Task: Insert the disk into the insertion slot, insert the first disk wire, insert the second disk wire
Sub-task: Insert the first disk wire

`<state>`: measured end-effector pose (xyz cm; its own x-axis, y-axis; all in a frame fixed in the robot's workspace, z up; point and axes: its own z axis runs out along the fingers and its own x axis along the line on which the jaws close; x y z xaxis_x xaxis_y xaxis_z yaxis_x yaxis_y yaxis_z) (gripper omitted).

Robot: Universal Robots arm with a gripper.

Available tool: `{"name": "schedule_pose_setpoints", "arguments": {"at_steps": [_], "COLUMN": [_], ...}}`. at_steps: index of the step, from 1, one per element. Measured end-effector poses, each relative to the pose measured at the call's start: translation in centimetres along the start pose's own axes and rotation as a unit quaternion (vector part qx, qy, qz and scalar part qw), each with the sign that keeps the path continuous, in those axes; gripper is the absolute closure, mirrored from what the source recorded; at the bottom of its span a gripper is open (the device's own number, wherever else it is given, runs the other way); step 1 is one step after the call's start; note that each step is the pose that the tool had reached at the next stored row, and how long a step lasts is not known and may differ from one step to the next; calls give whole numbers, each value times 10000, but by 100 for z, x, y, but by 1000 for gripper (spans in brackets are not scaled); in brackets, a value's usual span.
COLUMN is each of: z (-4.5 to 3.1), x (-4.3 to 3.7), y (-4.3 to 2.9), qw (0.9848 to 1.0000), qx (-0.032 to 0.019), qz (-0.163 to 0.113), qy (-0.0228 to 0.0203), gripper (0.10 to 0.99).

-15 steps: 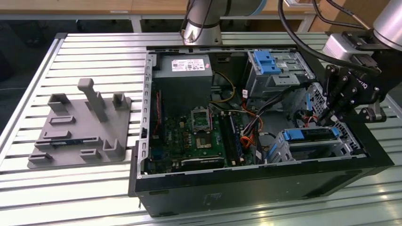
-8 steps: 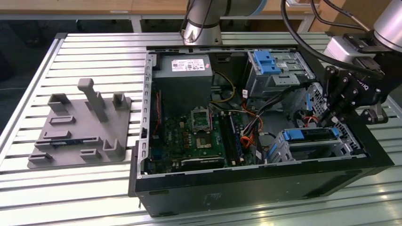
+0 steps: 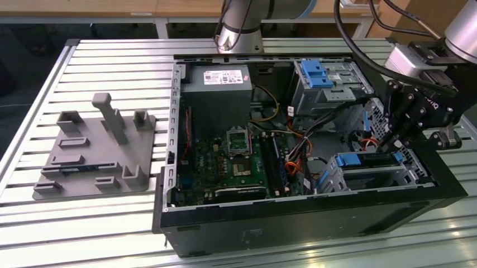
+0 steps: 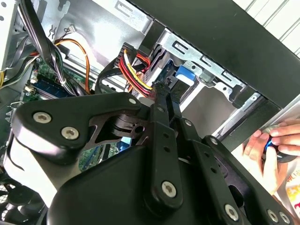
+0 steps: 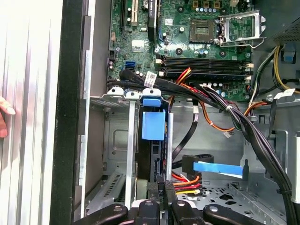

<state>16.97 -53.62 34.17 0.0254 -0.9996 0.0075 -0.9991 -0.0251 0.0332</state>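
Observation:
The disk (image 3: 370, 160), in its blue carrier, sits in the insertion slot (image 3: 410, 174), a low grey cage at the case's front corner. In the first wrist view the disk's blue tab (image 5: 153, 124) stands between the cage walls (image 5: 117, 140). My gripper (image 5: 161, 191) is at the disk's end, its fingers close together on the connector of the red, yellow and black disk wire (image 5: 187, 182). In the second wrist view the fingertips (image 4: 161, 89) meet where that wire bundle (image 4: 133, 65) ends by the blue carrier (image 4: 185, 75). A second wire, blue and flat with a black plug (image 5: 191, 162), lies loose beside it.
The open computer case holds a motherboard (image 3: 231, 162), a power supply (image 3: 216, 84) and a taller bay with a blue latch (image 3: 320, 75). Loose cable bundles (image 5: 243, 122) cross near the cage. A grey fixture (image 3: 97, 151) lies on the slatted table. A person's hand (image 4: 269, 145) is outside the case.

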Motion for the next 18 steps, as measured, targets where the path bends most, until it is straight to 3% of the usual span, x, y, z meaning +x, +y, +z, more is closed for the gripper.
{"name": "schedule_pose_setpoints", "arguments": {"at_steps": [18], "z": [47], "x": [16], "y": [-14], "qw": [9999], "qx": [-1], "qz": [155], "qy": [-5], "gripper": [918]}}
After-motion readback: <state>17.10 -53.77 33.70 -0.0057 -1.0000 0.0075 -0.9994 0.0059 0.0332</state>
